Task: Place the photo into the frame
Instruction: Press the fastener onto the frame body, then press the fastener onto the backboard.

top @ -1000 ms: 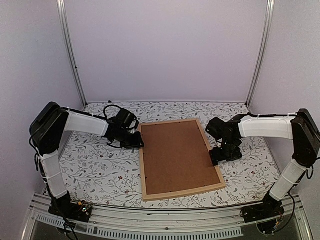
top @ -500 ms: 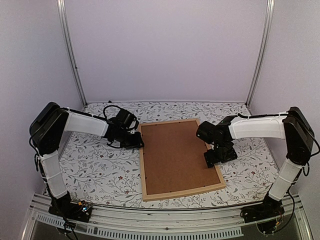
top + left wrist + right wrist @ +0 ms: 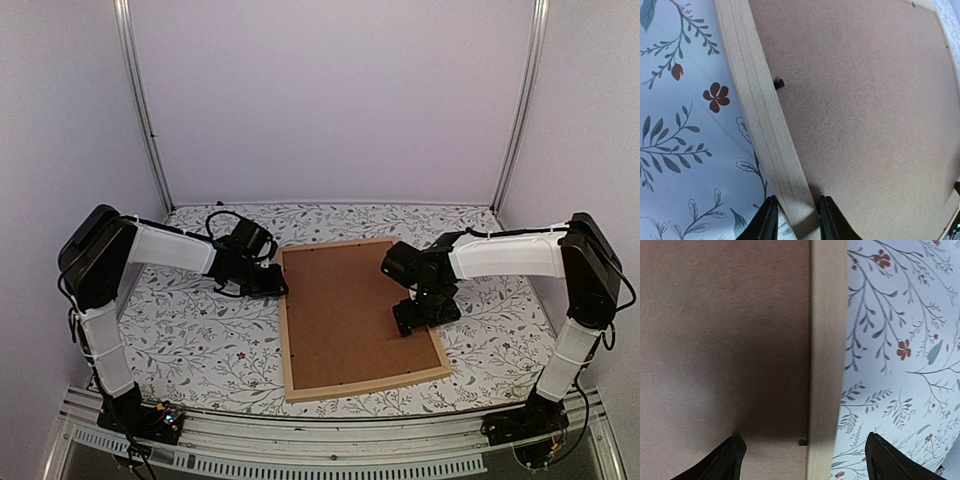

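Two arms are working the frame, one at each long side. The left arm climbs from its base at the near edge to a high elbow at the far left. From there its white forearm slopes down and rightward to the frame's far left corner. There the left claw is clenched on the left rail. The wrist view shows both black fingers hugging the pale wood, one on the outer side and one on the inner.

Over on the other side, the right arm rises to an elbow at the far right and runs its forearm leftward, wrist bent down. The right claw hangs about midway along the right rail, spread wide and grasping nothing. One finger sits over the brown panel, the other over the patterned surface, with the rail between them. Whether it touches the wood, I cannot tell.

The frame lies flat and back-up in the middle of the worktop, turned slightly, its near short side towards the arm bases. A plain brown backing board fills it edge to edge. A small black tab sits at the rail's inner edge.

Around it, the worktop is white with grey leaf sprigs and little red flowers. A black cable loops at the left wrist, and two metal posts stand at the back corners.
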Controlling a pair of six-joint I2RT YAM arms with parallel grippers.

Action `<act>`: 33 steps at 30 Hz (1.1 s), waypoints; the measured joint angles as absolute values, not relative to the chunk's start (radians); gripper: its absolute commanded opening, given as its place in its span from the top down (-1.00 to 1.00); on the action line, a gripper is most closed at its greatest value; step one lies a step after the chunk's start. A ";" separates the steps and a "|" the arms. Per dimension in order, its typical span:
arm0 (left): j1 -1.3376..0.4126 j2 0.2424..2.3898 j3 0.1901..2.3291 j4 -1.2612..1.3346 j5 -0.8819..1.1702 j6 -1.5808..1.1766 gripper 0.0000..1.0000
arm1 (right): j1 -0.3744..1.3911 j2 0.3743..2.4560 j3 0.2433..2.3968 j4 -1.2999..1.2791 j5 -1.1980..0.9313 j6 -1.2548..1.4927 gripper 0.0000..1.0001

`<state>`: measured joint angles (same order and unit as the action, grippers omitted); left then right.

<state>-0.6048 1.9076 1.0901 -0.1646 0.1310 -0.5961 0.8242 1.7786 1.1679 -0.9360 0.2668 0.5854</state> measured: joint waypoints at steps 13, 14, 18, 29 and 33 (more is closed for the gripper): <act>-0.605 1.906 1.089 -0.163 0.131 -0.595 0.35 | 0.623 1.563 1.099 -0.720 0.079 0.508 -0.76; -0.605 1.906 1.089 -0.163 0.131 -0.595 0.34 | 0.595 1.556 1.091 -0.705 0.069 0.500 -0.74; -0.605 1.906 1.089 -0.164 0.134 -0.593 0.33 | 0.489 1.554 1.064 -0.636 0.015 0.461 -0.68; -0.605 1.906 1.089 -0.171 0.142 -0.590 0.32 | 0.437 1.777 1.207 -0.608 0.028 0.380 -0.65; -0.605 1.906 1.089 -0.171 0.142 -0.587 0.32 | 0.439 1.818 1.235 -0.627 0.046 0.363 -0.64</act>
<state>-0.6048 1.9060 1.0893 -0.1715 0.1425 -0.5873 0.4393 1.8179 1.2346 -0.6266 0.0463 0.3626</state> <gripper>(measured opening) 0.339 0.823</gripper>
